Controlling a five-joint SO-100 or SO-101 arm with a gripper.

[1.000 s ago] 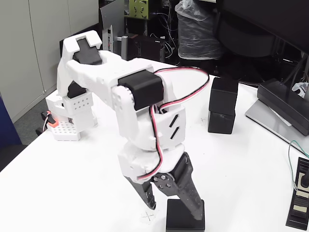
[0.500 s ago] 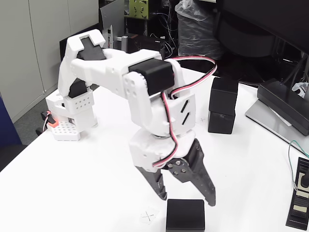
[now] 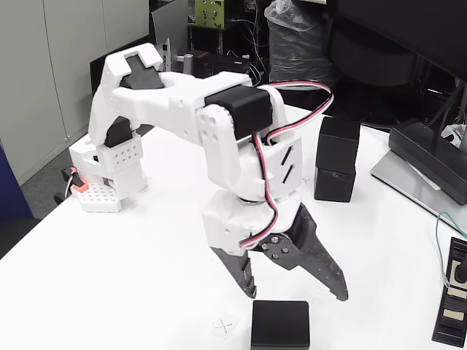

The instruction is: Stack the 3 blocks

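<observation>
**Inspector A:** We are starting at the claw (image 3: 295, 295). We are finding it released: the jaws are standing wide apart, tips pointing down at the worktop (image 3: 131, 277), with nothing between them.

**Inspector B:** Agreed. We are noting the loose block (image 3: 280, 324) lying just below the tips, at the near edge of the fixed view. The claw is hanging above it, and the left tip is appearing apart from the block's top; whether the right tip is clearing it we cannot tell.

**Inspector A:** That is the relation the coming move is turning on, in our judgement. The block is sitting under the gap but slightly left of its middle as this view shows it. A cube has no long axis, so we are looking only at whether its faces are lining up with the fingers; from this angle we cannot settle that.

**Inspector B:** Moving outward, we are recording the two-block stack (image 3: 337, 158) well apart from the claw, farther back and to the right in this view, one cube sitting squarely on the other.

**Inspector A:** So we are judging the task two-thirds done, with the third block ungrasped. A small cross mark (image 3: 226, 323) is lying on the worktop just left of that block.
</observation>
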